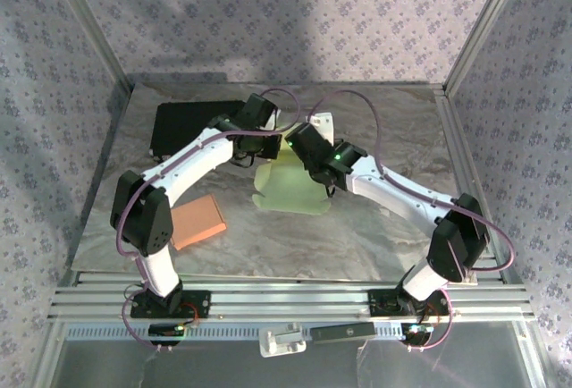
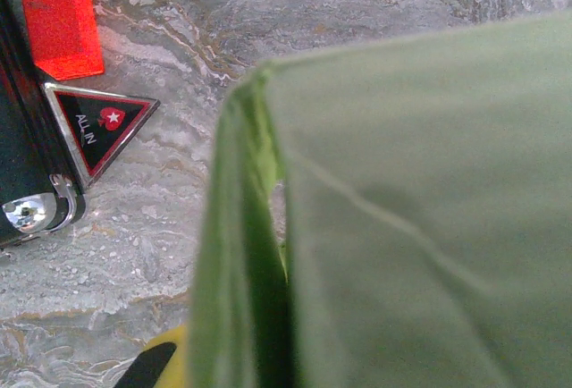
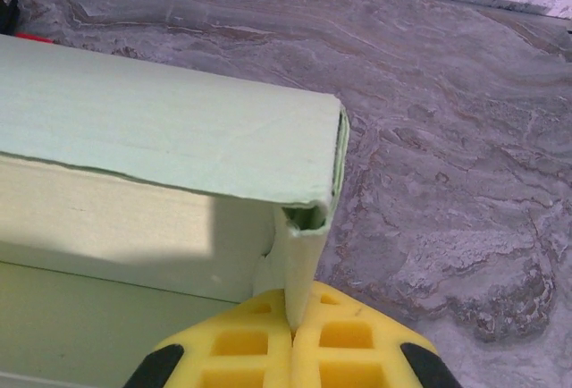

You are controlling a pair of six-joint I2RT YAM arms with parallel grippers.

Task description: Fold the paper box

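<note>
- The paper box point(image 1: 290, 187) is sitting in the middle of the worktop point(image 1: 393, 138), between the two arms. It is looking only partly formed: some walls are standing, while pale-green sheet seems to be spreading flat toward the near side.
- In the right wrist view, one long wall is lying doubled over along its top edge and a flap is tucking in at the corner. That side is appearing done, or nearly so.
- By my judgement, what is remaining is raising the flat near portion and locking the other corners.
- The right hand point(image 3: 291, 316) is pinching a thin upright flap at the box's corner, its yellow fingers point(image 3: 241, 348) pressing together on the paper.
- The left hand point(image 1: 268, 148) is reaching in from the far-left side with its fingers pressed together. In its wrist view a yellow finger point(image 2: 170, 357) is lying right against the green wall, so it is apparently nipping that wall.
- Both arms are stretching forward and bending inward, their wrists nearly meeting over the box's far edge.
</note>
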